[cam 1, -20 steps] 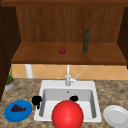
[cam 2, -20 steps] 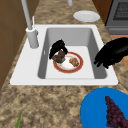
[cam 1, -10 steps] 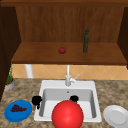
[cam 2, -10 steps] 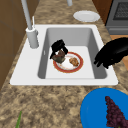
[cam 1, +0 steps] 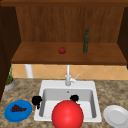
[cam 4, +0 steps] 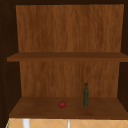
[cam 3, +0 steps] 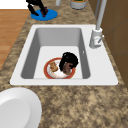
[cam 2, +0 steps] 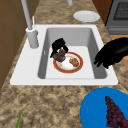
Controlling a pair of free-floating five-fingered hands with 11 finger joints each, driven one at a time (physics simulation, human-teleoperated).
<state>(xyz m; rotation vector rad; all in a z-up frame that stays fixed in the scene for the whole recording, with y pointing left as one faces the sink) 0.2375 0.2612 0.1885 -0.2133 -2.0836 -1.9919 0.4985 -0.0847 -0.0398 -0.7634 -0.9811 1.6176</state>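
Fingers of the right hand (cam 2: 59,47) curl down round a dark brown piece of food (cam 2: 60,55) at the faucet-side edge of the red-rimmed plate (cam 2: 65,68), which lies on the floor of the sink (cam 2: 75,31). A lighter brown piece of food (cam 2: 74,61) rests on the same plate, just beside the held one on the side away from the faucet (cam 2: 32,35). Over the sink's left rim hangs the left hand (cam 2: 112,52), fingers drooping loosely and holding nothing. Left of the sink, a blue plate (cam 1: 22,115) carries dark grapes (cam 1: 17,108); right of it sits a white plate (cam 1: 116,116).
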